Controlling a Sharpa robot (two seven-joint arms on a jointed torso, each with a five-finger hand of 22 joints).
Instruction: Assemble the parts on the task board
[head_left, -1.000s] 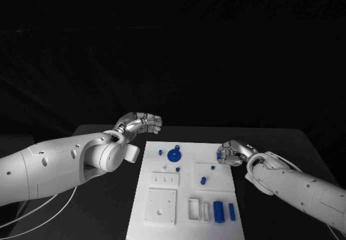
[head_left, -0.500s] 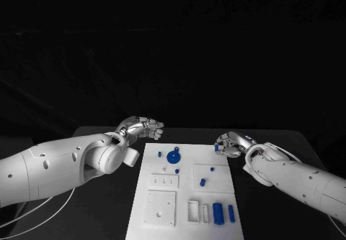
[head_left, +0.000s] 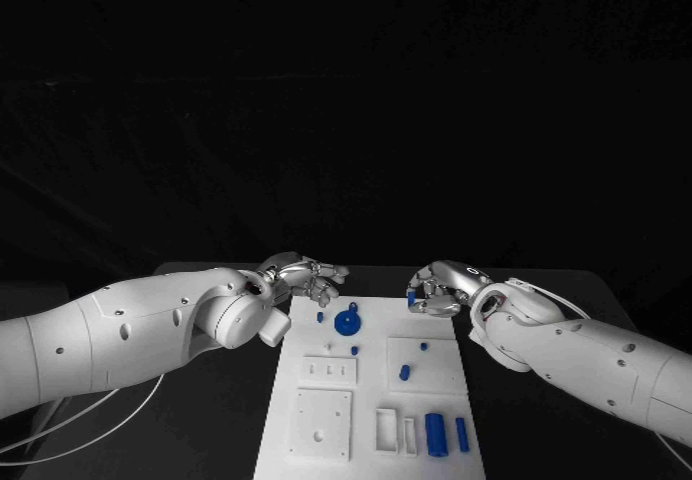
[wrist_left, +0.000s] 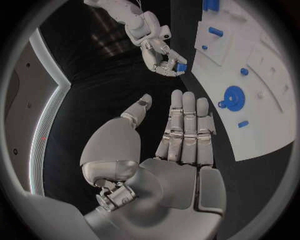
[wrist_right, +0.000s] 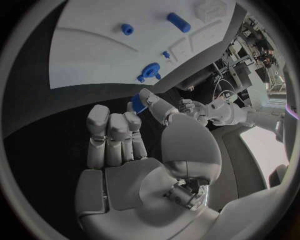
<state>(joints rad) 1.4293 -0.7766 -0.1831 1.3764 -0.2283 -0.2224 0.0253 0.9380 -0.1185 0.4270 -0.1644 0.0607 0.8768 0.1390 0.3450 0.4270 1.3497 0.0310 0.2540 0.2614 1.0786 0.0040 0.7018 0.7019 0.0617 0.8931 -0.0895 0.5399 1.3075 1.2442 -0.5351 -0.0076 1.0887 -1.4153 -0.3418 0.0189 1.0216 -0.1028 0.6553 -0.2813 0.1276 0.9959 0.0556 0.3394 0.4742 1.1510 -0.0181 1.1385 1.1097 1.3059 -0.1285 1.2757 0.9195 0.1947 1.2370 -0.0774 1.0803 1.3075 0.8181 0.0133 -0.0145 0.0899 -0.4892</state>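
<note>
A small blue part (head_left: 411, 297) sits pinched at the fingers (wrist_right: 142, 98) of the robot's right hand (head_left: 437, 288), held off the far right corner of the white task board (head_left: 369, 430), just right of centre in the head view. The left wrist view shows the same piece (wrist_left: 180, 67) as a blue block clamped at the tips of that hand (wrist_left: 164, 62), beside the board's edge (wrist_left: 262, 145).

The board lies lengthwise down the lower middle of the frame on the black tabletop (head_left: 231, 400). Near its far end stands a round blue disc part (head_left: 348, 321) with a small blue peg (head_left: 319, 317) just to its left. Lower, on a raised white panel, lie 2 more small blue pieces (head_left: 405, 372), and at the board's near end, bottom centre of the frame, 2 blue cylinders (head_left: 436, 431) lie side by side next to white slotted holders (head_left: 389, 425).

The left hand (head_left: 307, 279) hangs at the board's far left corner, near the disc. Its own wrist view shows the fingers (wrist_left: 185, 127) released, stretched out together with the thumb apart, grasping nothing.

Both white arms reach in from the frame's lower corners, the 2 hands near each other but apart.
</note>
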